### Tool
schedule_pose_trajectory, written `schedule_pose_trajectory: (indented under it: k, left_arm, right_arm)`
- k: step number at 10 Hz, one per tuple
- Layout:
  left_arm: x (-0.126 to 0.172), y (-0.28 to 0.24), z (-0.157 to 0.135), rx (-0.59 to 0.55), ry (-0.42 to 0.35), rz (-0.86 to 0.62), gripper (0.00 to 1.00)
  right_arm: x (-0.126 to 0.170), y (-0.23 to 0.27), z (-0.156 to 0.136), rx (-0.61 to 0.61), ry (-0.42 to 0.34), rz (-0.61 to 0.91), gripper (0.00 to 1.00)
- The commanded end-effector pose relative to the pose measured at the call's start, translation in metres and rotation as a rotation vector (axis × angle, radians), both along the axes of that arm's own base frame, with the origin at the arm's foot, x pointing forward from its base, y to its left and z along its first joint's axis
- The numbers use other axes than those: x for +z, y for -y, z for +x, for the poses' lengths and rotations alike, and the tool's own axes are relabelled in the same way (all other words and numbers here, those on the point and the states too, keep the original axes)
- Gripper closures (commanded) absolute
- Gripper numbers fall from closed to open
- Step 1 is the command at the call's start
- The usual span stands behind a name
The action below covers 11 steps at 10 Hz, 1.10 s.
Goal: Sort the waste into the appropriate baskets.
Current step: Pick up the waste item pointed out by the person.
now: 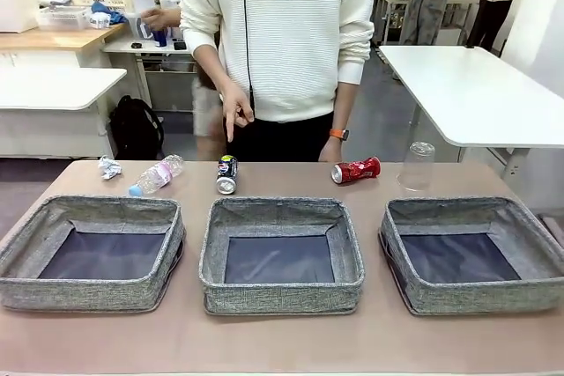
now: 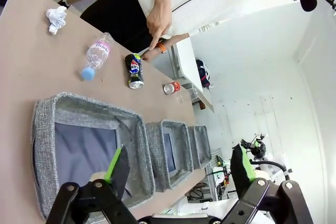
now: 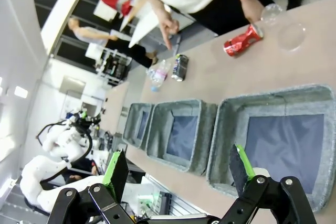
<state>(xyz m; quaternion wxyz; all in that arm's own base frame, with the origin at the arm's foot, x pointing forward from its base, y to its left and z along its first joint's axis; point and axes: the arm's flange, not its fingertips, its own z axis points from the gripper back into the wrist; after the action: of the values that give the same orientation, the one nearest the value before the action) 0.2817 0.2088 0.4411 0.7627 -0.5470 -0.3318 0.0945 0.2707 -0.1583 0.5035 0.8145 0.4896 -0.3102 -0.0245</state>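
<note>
**On the sorting table, all five pieces of waste wait outside the bins**

Along the table's (image 1: 282,341) far edge, nothing has gone in yet. From my left to my right lie the crumpled paper ball (image 1: 109,167), the small clear bottle (image 1: 157,174) on its side, the dark blue Pepsi can (image 1: 227,173) on its side, the crushed red can (image 1: 355,170), and the clear plastic cup (image 1: 417,166), which is standing. Nearer me, the left basket (image 1: 88,292), middle basket (image 1: 282,295) and right basket (image 1: 476,297) sit in a row, and each shows a bare dark bottom.

The person's hand (image 1: 235,112) hangs over the far edge with one finger pointing down toward the Pepsi can, just above it and not touching.

My left gripper (image 2: 178,161) hovers on the near side, short of the left basket, with its jaws spread wide and nothing between them. My right gripper (image 3: 178,161) hangs the same way short of the right basket, jaws apart and empty.

I judge the job to be at its very start, with no item picked and five left to place. The pointing finger suggests the Pepsi can comes first.
</note>
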Motion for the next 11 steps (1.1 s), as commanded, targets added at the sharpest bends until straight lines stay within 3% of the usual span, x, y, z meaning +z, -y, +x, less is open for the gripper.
schedule_pose_trajectory:
  k: [1, 3, 4, 6, 7, 9, 10, 11]
  left_arm:
    - [0.0, -0.001, 0.001, -0.004, 0.034, 0.0, 0.0]
    - [0.0, 0.0, 0.0, 0.0, 0.0, 0.0, 0.0]
    - [0.019, 0.043, 0.024, -0.07, -0.053, 0.145, 0.0]
    - [0.059, 0.154, 0.086, -0.268, -0.055, 0.421, 0.0]
    - [0.066, 0.21, 0.11, -0.271, -0.055, 0.584, 0.0]
    - [0.05, 0.306, 0.128, -0.222, -0.096, 0.876, 0.0]
    - [0.038, 0.335, 0.125, -0.141, -0.058, 1.006, 0.0]
    - [0.034, 0.344, 0.122, -0.066, -0.016, 1.004, 0.0]
  right_arm:
    - [0.002, 0.001, 0.003, 0.01, 0.034, 0.002, 0.0]
    - [0.002, 0.001, 0.003, 0.01, 0.034, 0.002, 0.0]
    - [0.002, 0.001, 0.003, 0.01, 0.034, 0.002, 0.0]
    - [0.002, 0.001, 0.003, 0.01, 0.034, 0.002, 0.0]
    - [0.002, 0.001, 0.003, 0.01, 0.034, 0.002, 0.0]
    - [0.002, 0.001, 0.003, 0.01, 0.034, 0.002, 0.0]
    - [0.002, 0.001, 0.003, 0.01, 0.034, 0.002, 0.0]
    - [0.002, 0.001, 0.003, 0.01, 0.034, 0.002, 0.0]
